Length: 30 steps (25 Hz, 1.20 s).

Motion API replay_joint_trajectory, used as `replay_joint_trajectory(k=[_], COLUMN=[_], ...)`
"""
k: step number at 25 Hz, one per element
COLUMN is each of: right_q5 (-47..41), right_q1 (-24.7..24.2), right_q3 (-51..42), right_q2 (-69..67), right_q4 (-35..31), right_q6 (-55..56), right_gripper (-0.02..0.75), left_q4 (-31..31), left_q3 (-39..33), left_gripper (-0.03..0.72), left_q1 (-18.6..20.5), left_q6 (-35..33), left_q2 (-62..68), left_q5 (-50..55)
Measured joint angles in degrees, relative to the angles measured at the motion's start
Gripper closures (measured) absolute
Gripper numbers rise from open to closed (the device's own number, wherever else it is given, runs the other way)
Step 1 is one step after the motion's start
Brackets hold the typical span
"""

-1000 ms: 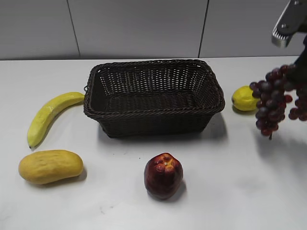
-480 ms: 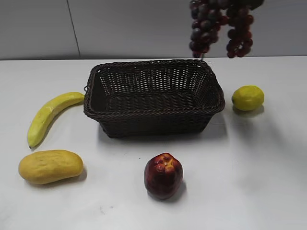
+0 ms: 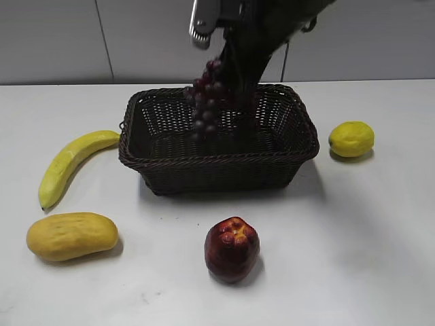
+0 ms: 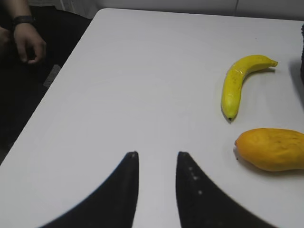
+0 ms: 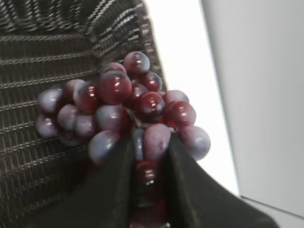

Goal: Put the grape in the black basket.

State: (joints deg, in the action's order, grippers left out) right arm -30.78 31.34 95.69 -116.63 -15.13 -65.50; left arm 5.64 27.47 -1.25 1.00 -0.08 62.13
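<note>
From the exterior view, the right gripper (image 3: 228, 51) reaches down from the top of the frame over the black basket (image 3: 219, 163), a rectangular dark woven wicker basket with a braided rim standing on the white table (image 3: 353, 238). The grape (image 3: 207, 102), a long bunch of small round dark purple-red berries, hangs from the gripper with its lower end down inside the basket's opening, near the back wall; whether it touches the floor of the basket cannot be told. To the left of the basket lies a banana (image 3: 68, 165), and in front of that a mango (image 3: 71, 236). A dark red apple (image 3: 232, 248) sits in front of the basket, and a lemon (image 3: 351, 138) lies to its right.

In the left wrist view, the left gripper (image 4: 156, 159) hangs over bare table with its two dark fingers a narrow gap apart and nothing between them. The banana (image 4: 240, 83) and the mango (image 4: 270, 149) lie to the right, well apart from it. A person's hand (image 4: 29, 42) shows at the upper left, off the table edge.

In the right wrist view, the right gripper (image 5: 149, 152) has its jaws closed on the grape (image 5: 121, 111), pinching the berries at the near end. The glossy berries cluster tightly, some reddish, some with a pale bloom, over the basket's (image 5: 42, 61) woven interior.
</note>
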Motion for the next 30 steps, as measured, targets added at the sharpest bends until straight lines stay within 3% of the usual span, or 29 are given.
replay_joint_trajectory(k=[10, 12, 15, 17, 23, 27, 30], right_q5=[2.2, 2.1, 1.8, 2.2, 3.0, -1.0, -9.2], right_q1=[0.3, 0.3, 0.3, 0.3, -4.1, -11.6, -18.0], right_q3=[0.1, 0.1, 0.0, 0.0, 0.1, 0.1, 0.2], right_q2=[-6.6, -6.6, -5.8, -4.2, 1.8, 5.0, 6.5], right_q4=[-1.6, -1.8, -1.8, -1.7, -1.1, -0.5, 0.1], right_q6=[-0.5, -0.5, 2.4, 6.0, 20.4, 34.4, 46.8], right_gripper=[0.593, 0.475, 0.193, 0.125, 0.118, 0.134, 0.16], left_q4=[0.0, 0.0, 0.0, 0.0, 0.0, 0.0, 0.0], left_q3=[0.0, 0.0, 0.0, 0.0, 0.0, 0.0, 0.0], left_gripper=[0.471, 0.471, 0.471, 0.471, 0.471, 0.471, 0.471], left_q1=[0.0, 0.0, 0.0, 0.0, 0.0, 0.0, 0.0], left_q6=[0.0, 0.0, 0.0, 0.0, 0.0, 0.0, 0.0], left_q2=[0.0, 0.0, 0.0, 0.0, 0.0, 0.0, 0.0], left_q5=[0.0, 0.0, 0.0, 0.0, 0.0, 0.0, 0.0])
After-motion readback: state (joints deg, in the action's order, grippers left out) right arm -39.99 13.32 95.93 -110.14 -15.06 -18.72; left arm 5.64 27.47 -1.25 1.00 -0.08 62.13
